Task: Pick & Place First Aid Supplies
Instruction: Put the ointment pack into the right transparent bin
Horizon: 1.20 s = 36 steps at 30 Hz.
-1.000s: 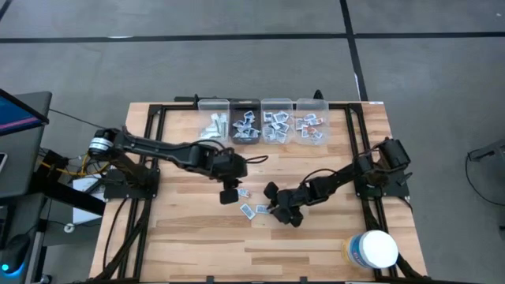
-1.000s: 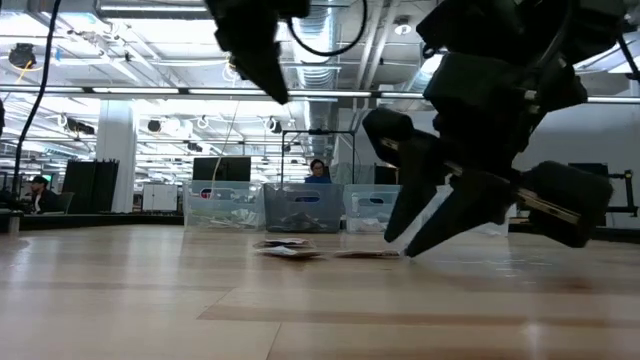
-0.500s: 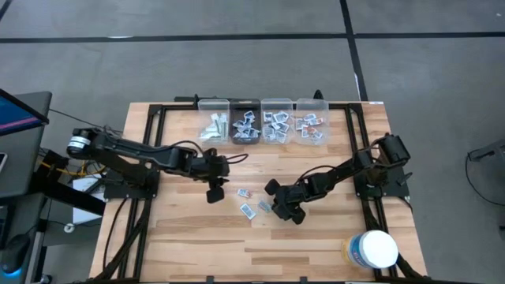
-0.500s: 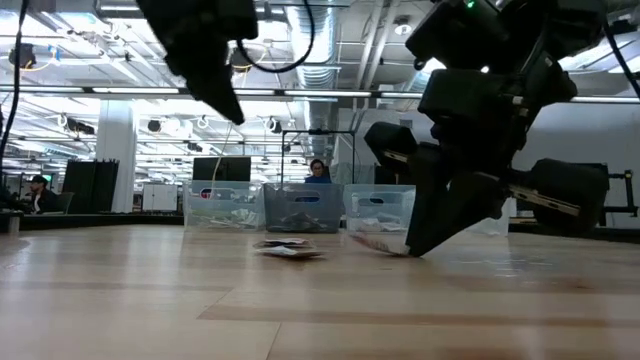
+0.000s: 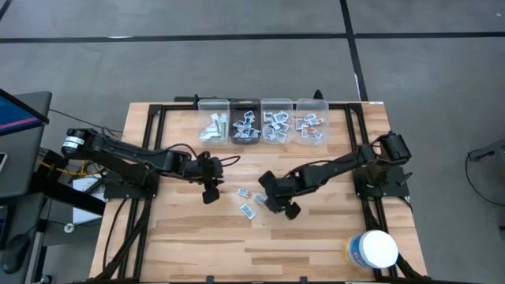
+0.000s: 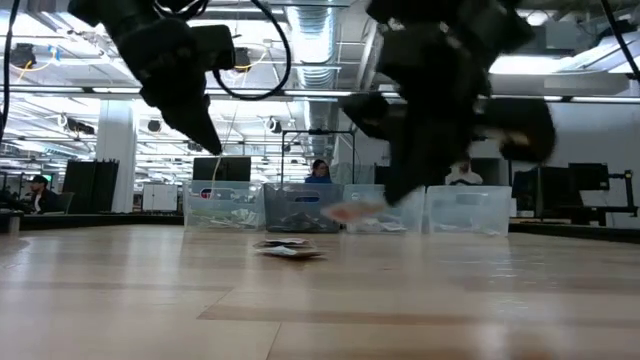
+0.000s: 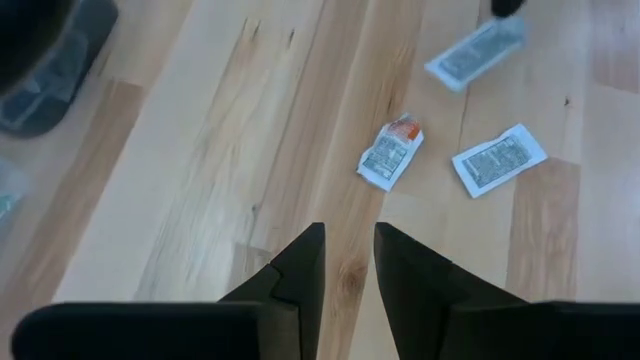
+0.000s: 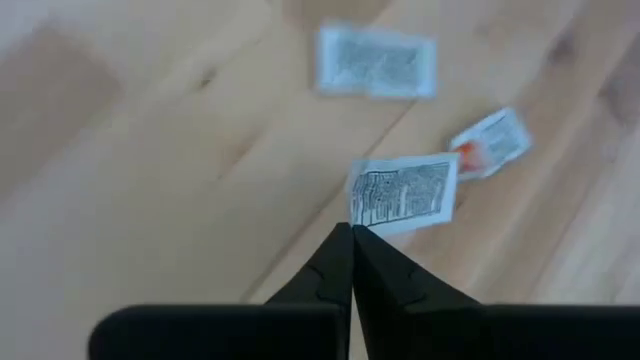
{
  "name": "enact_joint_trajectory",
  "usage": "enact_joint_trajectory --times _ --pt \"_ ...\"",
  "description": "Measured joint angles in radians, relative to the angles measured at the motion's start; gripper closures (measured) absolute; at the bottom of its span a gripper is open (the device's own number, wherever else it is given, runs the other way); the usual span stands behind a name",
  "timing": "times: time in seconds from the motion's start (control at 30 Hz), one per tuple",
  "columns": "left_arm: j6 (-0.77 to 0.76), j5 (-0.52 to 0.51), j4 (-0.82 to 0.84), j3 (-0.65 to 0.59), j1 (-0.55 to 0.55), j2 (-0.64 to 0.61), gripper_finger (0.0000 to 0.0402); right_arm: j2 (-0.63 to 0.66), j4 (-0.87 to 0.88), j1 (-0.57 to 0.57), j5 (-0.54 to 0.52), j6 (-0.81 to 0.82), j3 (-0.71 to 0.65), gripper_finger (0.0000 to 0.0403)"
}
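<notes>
Two small white-grey packets lie flat on the wood near the table's middle: one with a red corner [image 5: 245, 192] [image 7: 390, 155] [image 8: 488, 140] and one plain [image 5: 249, 210] [image 7: 498, 160] [image 8: 375, 62]. My right gripper [image 5: 264, 197] [image 8: 352, 228] hovers just right of them, shut on a third packet [image 8: 402, 195] [image 6: 350, 212]. My left gripper [image 5: 209, 192] [image 7: 349, 260] hangs above bare wood left of the packets, fingers a narrow gap apart and holding nothing. My right gripper pinches the printed packet by one corner of its short edge [image 8: 358, 212], only at the fingertips. The fingers slant down from the table's right side. The packet sticks out beyond the tips, roughly flat, and in the low view it is lifted clear of the table.
Three clear bins [image 5: 213, 126] [image 5: 246, 126] [image 5: 276, 126] [image 5: 310, 126] and one dark bin holding sorted packets stand in a row at the far edge. A large white round tub [image 5: 373, 249] sits at the near right corner. Bare wood lies along the near side.
My right gripper has shut on a packet lying on the table, then risen and moved toward the table's far side, lifting the packet clear. My left gripper has drawn back from above the packets toward the table's left edge.
</notes>
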<state>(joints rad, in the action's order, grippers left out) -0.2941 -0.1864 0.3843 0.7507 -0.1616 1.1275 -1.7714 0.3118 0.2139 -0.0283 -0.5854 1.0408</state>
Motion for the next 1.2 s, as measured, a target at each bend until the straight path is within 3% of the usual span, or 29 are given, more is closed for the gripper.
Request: enact_joint_trajectory --times 0.23,0.5,0.7,0.83,1.07,1.2 --pt "-0.078 0.000 -0.052 -0.043 -0.004 -0.003 0.0312 0.073 0.162 -0.097 0.146 0.223 0.153 0.0402" --pt "-0.111 0.000 -0.109 -0.070 -0.017 -0.008 0.0312 0.177 0.187 -0.236 0.567 0.502 0.215 0.0402" --pt "-0.108 0.000 -0.163 -0.070 -0.031 -0.007 0.0312 0.218 0.161 -0.268 0.616 0.576 0.217 0.0403" --pt "-0.108 0.000 -0.183 -0.070 -0.043 -0.007 0.0312 0.221 0.194 -0.277 0.481 0.572 0.215 0.0403" --pt "-0.108 0.000 -0.192 -0.070 -0.062 -0.007 0.0312 0.223 0.386 -0.355 0.020 0.603 0.215 0.0403" --pt "-0.108 0.000 -0.195 -0.070 -0.066 -0.007 0.0312 0.223 0.489 -0.429 -0.185 0.637 0.215 0.0403"
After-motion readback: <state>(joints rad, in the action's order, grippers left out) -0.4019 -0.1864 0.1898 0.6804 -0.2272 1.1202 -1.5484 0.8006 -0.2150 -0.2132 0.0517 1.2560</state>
